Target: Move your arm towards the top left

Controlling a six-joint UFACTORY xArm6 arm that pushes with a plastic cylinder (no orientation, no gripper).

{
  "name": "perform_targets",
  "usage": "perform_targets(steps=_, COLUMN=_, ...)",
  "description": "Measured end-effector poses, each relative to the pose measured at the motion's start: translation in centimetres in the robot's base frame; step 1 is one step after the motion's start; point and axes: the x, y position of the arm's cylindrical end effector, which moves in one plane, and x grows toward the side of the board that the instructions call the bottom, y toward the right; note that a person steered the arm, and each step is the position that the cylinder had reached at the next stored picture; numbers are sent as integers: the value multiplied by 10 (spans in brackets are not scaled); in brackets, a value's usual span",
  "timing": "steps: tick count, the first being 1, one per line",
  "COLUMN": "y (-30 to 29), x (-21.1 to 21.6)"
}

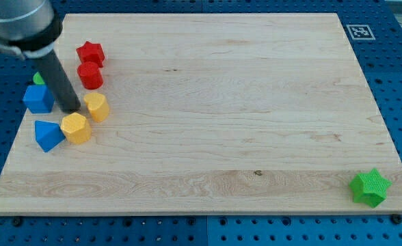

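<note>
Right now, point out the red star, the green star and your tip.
red star (90, 52): camera view, middle of its top face.
green star (370, 186): camera view, middle of its top face.
my tip (70, 109): camera view, rod's very end, between the blue cube and yellow blocks.

Two red blocks (90, 53) (90, 75), two blue (37, 98) (47, 134), two yellow (96, 106) (75, 128), two green (370, 187) (one (37, 78) peeks out behind my rod).

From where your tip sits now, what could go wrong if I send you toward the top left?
My tip sits inside a tight cluster. Heading to the view's top left, it would likely shove the blue cube toward the board's left edge, perhaps off it. The small green block behind the rod is partly hidden, so I could hit it unseen. The red cylinder lies close to the rod's right and could get clipped.
</note>
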Motion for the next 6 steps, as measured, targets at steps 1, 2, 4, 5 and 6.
perform_targets(steps=1, y=-21, x=-70)
perform_targets(steps=2, y=-36, x=-71)
perform_targets(steps=4, y=-30, x=-172)
perform_targets(steps=5, y=-16, x=-179)
perform_targets(steps=6, y=23, x=-179)
